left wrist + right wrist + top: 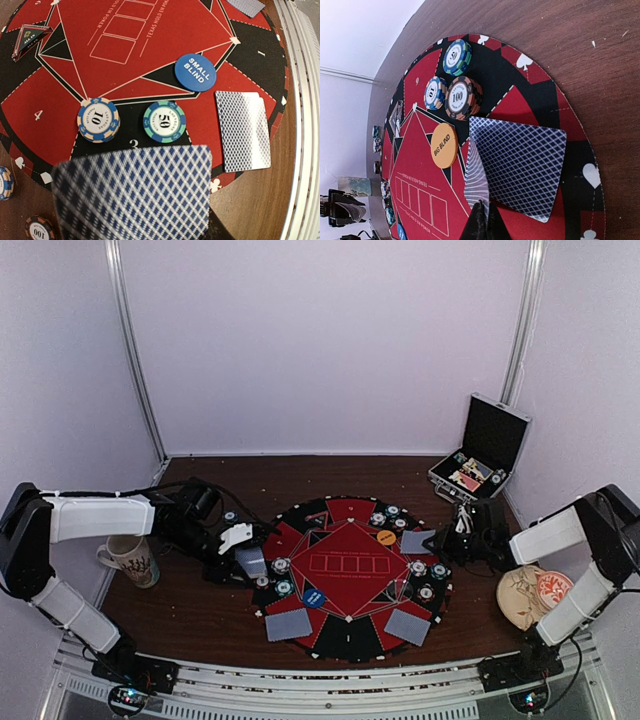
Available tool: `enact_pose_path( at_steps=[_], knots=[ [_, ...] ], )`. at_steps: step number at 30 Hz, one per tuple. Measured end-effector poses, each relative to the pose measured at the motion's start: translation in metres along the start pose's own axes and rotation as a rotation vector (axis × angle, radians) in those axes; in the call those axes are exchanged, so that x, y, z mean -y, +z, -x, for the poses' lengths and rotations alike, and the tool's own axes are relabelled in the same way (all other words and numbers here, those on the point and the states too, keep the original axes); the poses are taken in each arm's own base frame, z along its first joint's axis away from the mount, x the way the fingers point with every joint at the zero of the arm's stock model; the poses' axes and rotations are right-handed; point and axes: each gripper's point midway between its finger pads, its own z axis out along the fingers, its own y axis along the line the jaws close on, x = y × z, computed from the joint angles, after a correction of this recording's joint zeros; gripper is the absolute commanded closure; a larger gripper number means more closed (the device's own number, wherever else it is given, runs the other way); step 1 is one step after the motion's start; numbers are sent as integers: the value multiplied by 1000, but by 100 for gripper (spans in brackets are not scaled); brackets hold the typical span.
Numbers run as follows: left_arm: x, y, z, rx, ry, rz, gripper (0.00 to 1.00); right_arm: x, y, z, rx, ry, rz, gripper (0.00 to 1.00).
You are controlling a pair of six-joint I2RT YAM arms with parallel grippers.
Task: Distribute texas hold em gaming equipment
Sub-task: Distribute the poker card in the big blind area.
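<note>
**Top external view.** The round mat lay at the middle of the surface. The left jaws stood at the mat's left edge, clamped on a held pack of playing cards. The right jaws stood at the mat's right edge, pinched on the edge of a card. Two dealt cards lay face down at the mat's near edge. The open case sat at the far right corner of the surface and the mug at its left edge, both off the mat.

**Left wrist view.** The held pack filled the lower foreground, blurred, above seat 3. Beyond it, on the mat, sat a 10 chip stack and, just beside that, a 50 chip. The small blind button lay further in. A flat card reached the mat's rim. Open room lay between the chips and that card.

**Right wrist view.** The right jaws appeared pinched on the edge of a raised card, which stood tilted beside a lying card. The big blind button and a 100 chip lay nearby.

**Handling.** Cards were judged light, thin, flexible and slippery against one another. They are best held at a short edge, with light pressure to avoid creasing. Chips were judged rigid, and are best gripped across the rim. Near the mat's rim, a released card could slide onto the surface.
</note>
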Motion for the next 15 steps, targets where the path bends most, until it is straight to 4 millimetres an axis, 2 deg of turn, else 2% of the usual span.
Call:
enact_pose_path(
  at_steps=[3,9,10,15],
  knots=[
    [0,0,0,0,0,0,64,0,2,1,-2,-2,-2,87],
    [0,0,0,0,0,0,64,1,5,4,-5,-7,-11,82],
    [0,0,0,0,0,0,64,1,6,6,-2,-13,-13,78],
    [0,0,0,0,0,0,64,6,3,7,7,-15,-49,75]
  ],
)
